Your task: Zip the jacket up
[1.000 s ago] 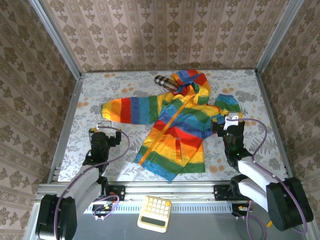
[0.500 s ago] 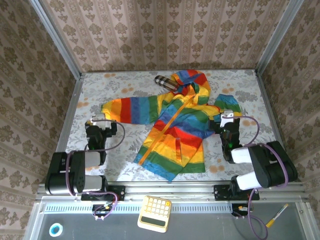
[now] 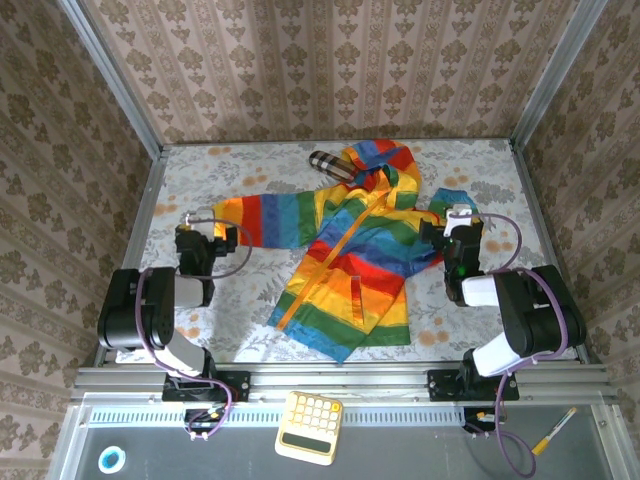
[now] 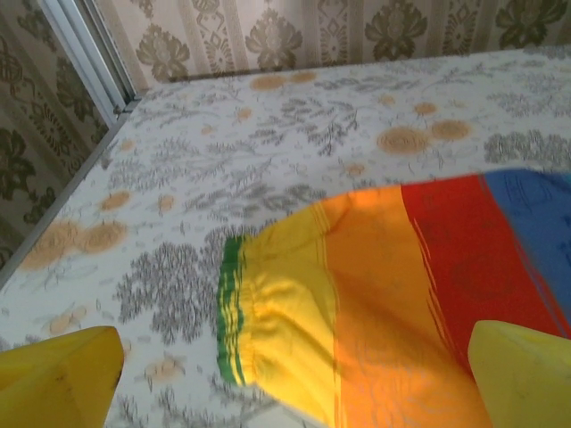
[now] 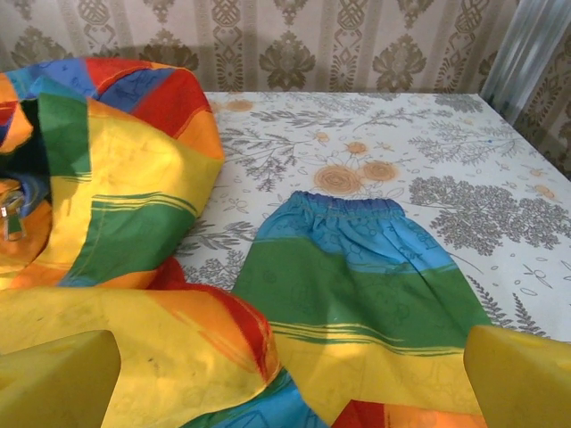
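Observation:
The rainbow-striped jacket [image 3: 360,265] lies open on the table's middle, its orange zipper [image 3: 322,258] running diagonally down the front. Its left sleeve [image 3: 265,215] stretches out to the left. My left gripper [image 3: 206,230] is open at that sleeve's end. In the left wrist view the yellow, green-edged cuff [image 4: 259,321] lies between the yellow fingertips [image 4: 58,379], just ahead of the left gripper [image 4: 290,397]. My right gripper [image 3: 460,222] is open over the right sleeve [image 3: 455,200]. The right wrist view has that blue-cuffed sleeve [image 5: 357,267] ahead of the right gripper [image 5: 285,397].
A small plaid item [image 3: 328,162] lies by the hood at the back. A metal frame and patterned walls enclose the flowered table [image 3: 250,165]. On the near shelf sit a calculator [image 3: 308,427], a pen [image 3: 553,428] and a tape roll [image 3: 112,459].
Both grippers have moved away from the near edge toward the sleeves, and both arms have folded up more steeply. The jacket has not shifted.

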Controlling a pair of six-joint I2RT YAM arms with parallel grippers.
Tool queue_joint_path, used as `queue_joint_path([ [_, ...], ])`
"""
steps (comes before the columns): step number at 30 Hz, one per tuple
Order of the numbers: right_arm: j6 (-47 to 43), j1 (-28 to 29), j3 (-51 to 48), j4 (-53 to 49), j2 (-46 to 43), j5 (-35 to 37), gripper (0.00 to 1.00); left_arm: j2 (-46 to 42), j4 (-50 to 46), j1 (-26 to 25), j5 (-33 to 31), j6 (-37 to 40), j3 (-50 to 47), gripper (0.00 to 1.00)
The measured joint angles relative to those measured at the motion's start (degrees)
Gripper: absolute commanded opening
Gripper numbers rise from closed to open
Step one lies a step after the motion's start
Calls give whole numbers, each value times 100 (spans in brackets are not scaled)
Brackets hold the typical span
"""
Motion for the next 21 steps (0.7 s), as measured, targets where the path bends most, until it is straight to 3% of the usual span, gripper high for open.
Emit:
queue_joint_path([
  [21, 144, -122, 39, -354, 0, -256, 100, 0, -431, 0, 0, 0, 122, 100],
])
